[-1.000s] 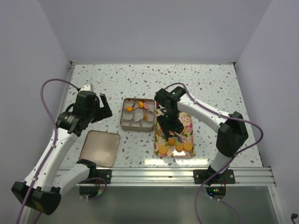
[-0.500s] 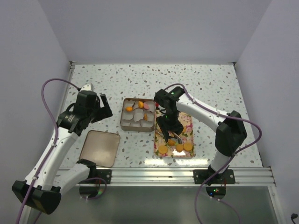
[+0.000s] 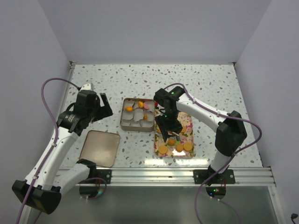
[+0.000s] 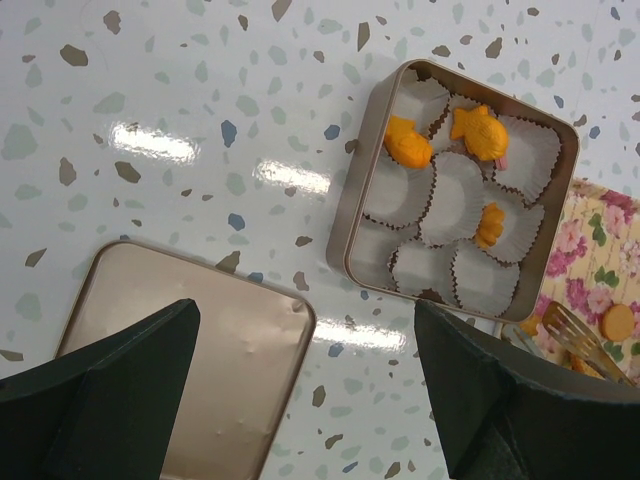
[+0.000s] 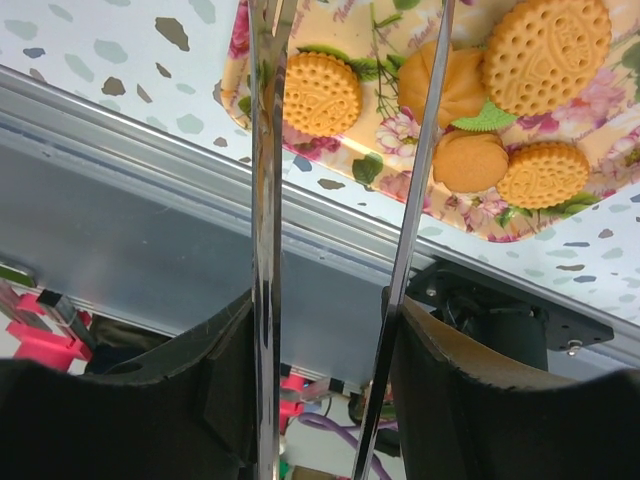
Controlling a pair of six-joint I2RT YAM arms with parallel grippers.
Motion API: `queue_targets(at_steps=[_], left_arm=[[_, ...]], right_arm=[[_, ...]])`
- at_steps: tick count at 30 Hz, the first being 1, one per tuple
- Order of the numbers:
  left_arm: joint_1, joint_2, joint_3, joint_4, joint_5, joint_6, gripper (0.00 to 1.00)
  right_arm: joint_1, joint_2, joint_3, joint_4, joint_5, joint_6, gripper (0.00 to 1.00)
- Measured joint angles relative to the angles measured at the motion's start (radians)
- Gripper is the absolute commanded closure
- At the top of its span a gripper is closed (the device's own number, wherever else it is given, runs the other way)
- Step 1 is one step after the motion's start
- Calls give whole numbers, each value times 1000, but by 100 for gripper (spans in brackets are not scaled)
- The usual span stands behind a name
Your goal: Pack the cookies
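Your right gripper (image 3: 168,128), half closed on the tongs (image 5: 264,200), may push crowded cookies (image 5: 318,93) off the tray (image 3: 188,123) at frame centre; your left gripper (image 3: 99,109) stands wide open, empty.

From above, the right claw (image 3: 169,133) and its wrist cover much of the floral tray (image 3: 188,122). In that view, how many cookies (image 3: 162,149) lie on it cannot be counted, and the pieces in the tin (image 3: 123,122) are too small to tell in shape. In the right wrist view the tongs (image 5: 264,200) run past the top edge, tips cut off. In the left wrist view the tray is cropped at the right edge. The lid (image 4: 180,335) and the left claw (image 4: 305,320) are cropped at the bottom edge.
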Motion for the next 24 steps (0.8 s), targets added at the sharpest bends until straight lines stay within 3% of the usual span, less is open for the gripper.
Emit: queue_targets(at_steps=[15, 24], left_arm=[[0, -10, 0, 0, -7, 0, 6], [0, -14, 0, -1, -11, 0, 6]], right_arm=[[1, 16, -21, 3, 48, -17, 48], [1, 26, -22, 4, 40, -24, 62]])
